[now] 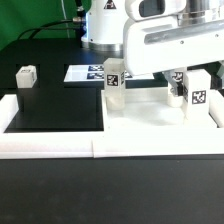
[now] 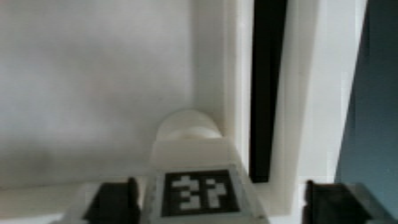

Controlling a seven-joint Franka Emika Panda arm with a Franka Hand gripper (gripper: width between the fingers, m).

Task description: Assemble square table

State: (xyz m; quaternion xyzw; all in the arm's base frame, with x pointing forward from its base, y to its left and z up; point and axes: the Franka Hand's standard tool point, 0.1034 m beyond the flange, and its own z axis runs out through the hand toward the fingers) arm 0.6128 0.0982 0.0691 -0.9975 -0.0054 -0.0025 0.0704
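Note:
The white square tabletop [image 1: 150,118] lies flat in the right corner of the border wall. One tagged white leg [image 1: 115,85] stands at its left edge, and a larger tagged leg [image 1: 197,90] stands at its right, with another tagged piece [image 1: 178,95] close beside it. A fourth leg [image 1: 25,76] sits alone at the exterior view's far left. In the wrist view my gripper [image 2: 224,200] straddles a tagged leg [image 2: 196,165]. Dark fingers [image 2: 121,202] flank it with gaps on both sides, so it is open. The gripper shows beneath the arm [image 1: 170,40] in the exterior view.
The low white border wall [image 1: 100,147] runs along the front and left [image 1: 8,105]. The marker board [image 1: 85,73] lies flat behind the black mat area [image 1: 55,110]. In the wrist view a dark slot [image 2: 267,90] runs beside a white edge.

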